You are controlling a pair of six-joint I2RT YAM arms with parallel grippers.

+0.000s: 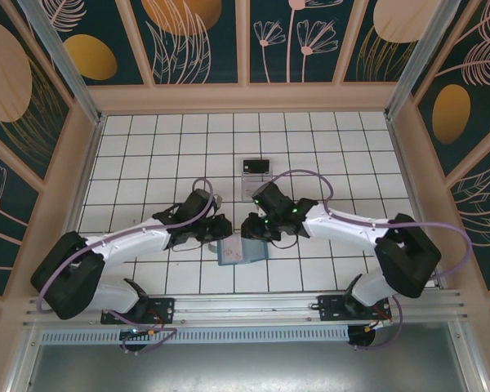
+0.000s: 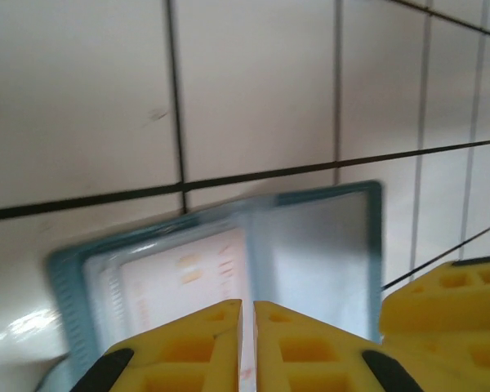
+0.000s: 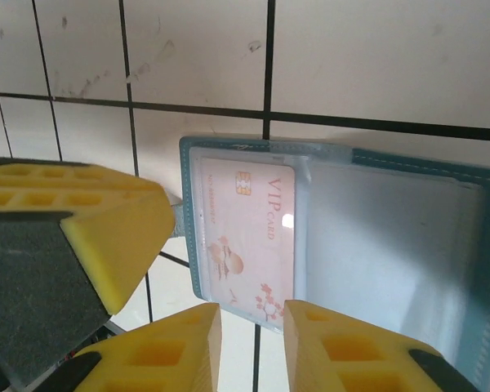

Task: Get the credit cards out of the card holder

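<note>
Card holder (image 3: 376, 237) open on tiles (image 3: 376, 57), left claw (image 2: 247, 304) empty above it.

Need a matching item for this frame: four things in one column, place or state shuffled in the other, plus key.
Things:
1. teal folding card holder
2. pale card with pinkish-red marks
3. small dark card
4. left gripper

Place or state:
A. tucked in the holder
B. lying apart from the holder, farther out
C. part open above the holder
D. lying open on white tiles

Pairs: 1-D, 2-A, 3-B, 4-C
</note>
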